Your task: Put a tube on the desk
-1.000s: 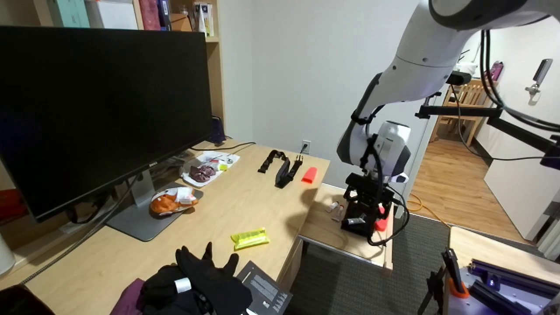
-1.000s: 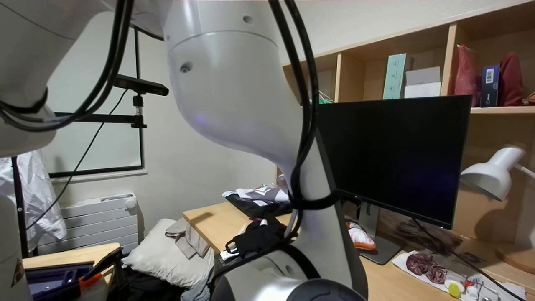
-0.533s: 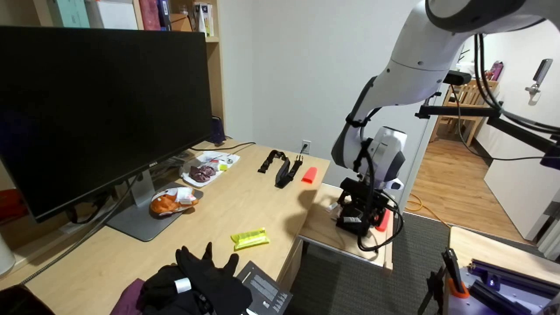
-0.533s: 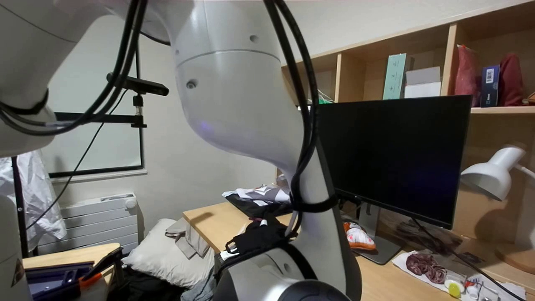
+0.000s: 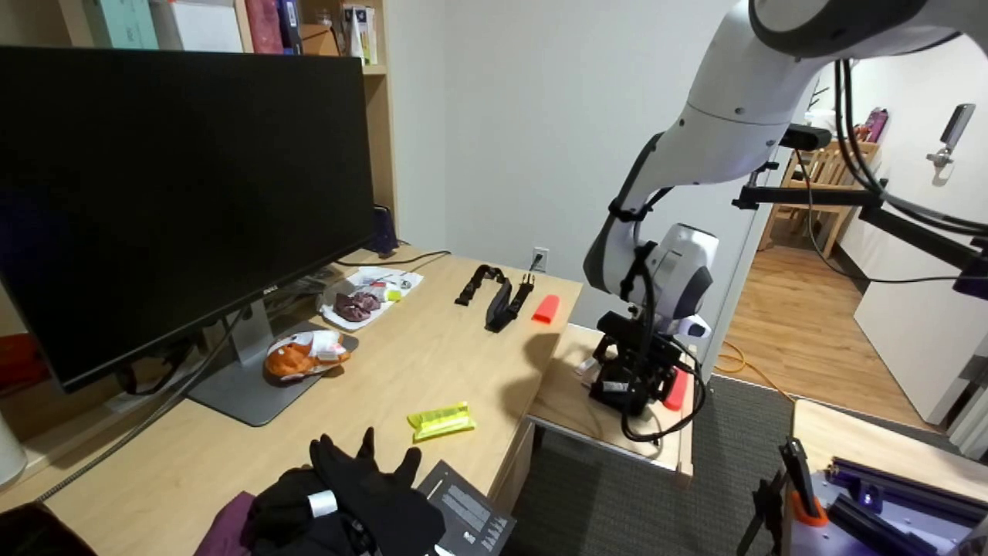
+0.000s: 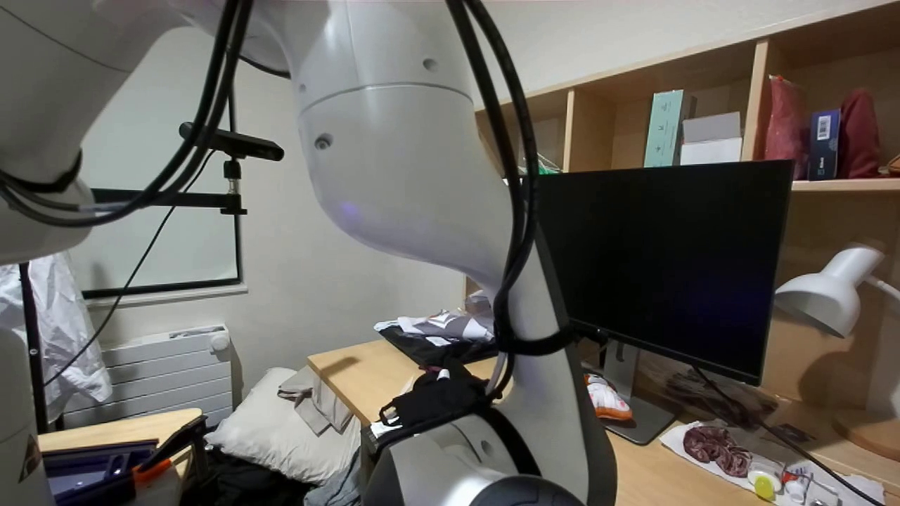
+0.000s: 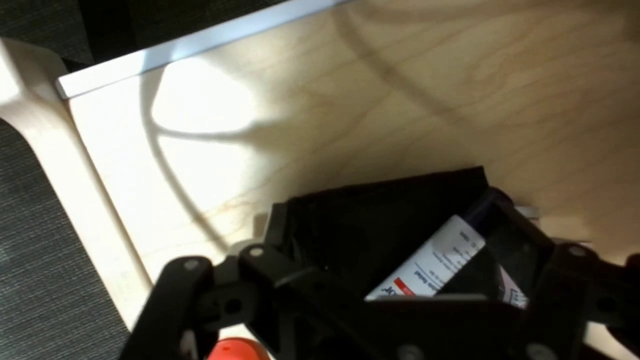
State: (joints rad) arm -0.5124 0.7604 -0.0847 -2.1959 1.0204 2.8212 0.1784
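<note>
A tube (image 7: 432,260) with a white label and a red bar shows in the wrist view, its dark cap end to the upper right. It lies slanted over a black box-like thing (image 7: 370,215); I cannot tell whether inside or on top. My gripper (image 7: 397,225) is open, its fingers far apart on either side of the tube. In an exterior view my gripper (image 5: 639,378) is low over the lower wooden surface (image 5: 567,401) beside the desk (image 5: 417,363). Another label (image 7: 513,295) shows near the right finger. In the exterior view with the monitor edge at right, the gripper is out of frame.
A red object (image 5: 676,390) lies behind the gripper and shows in the wrist view (image 7: 236,351). Small pale items (image 5: 587,369) lie beside the gripper. A wooden rail (image 7: 85,180) edges the lower surface. The desk holds a strap (image 5: 502,301), a yellow packet (image 5: 441,421) and a monitor (image 5: 185,193).
My arm and gripper have shifted a little left in an exterior view, slowing in the last half second. The black thing at the gripper shifted left too. More of the red object shows.
</note>
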